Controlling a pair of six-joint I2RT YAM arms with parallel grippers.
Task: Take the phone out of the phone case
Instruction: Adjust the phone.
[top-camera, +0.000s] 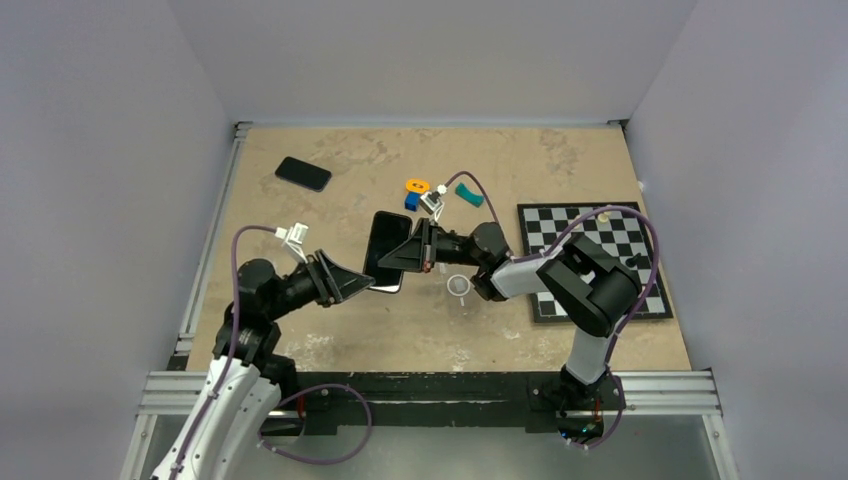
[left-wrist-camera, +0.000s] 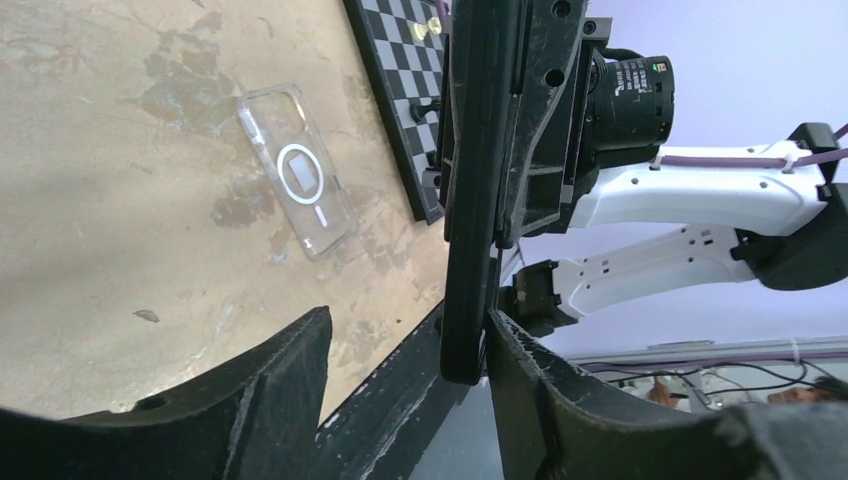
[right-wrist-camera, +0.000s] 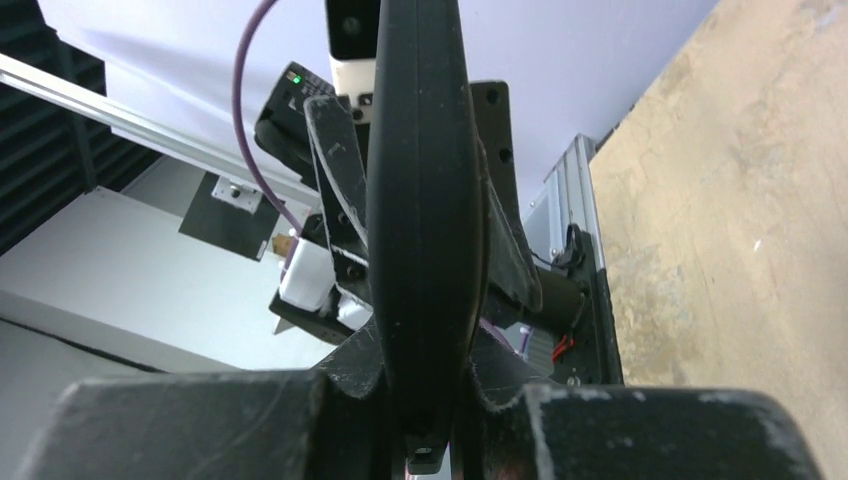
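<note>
mid-air, phone (top-camera: 386, 240) edge in right claw (top-camera: 410, 252)

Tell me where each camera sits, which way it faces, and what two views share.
Top external: above and behind the robot, looking down on the table; both arms show, left gripper and right gripper meeting at the phone.
Left wrist: rides the left gripper's wrist, looking past its open fingers at the right arm.
Right wrist: rides the right gripper's wrist, looking along the clamped phone toward the left gripper.
Shared: top and left wrist both show the clear case and chessboard.
</note>
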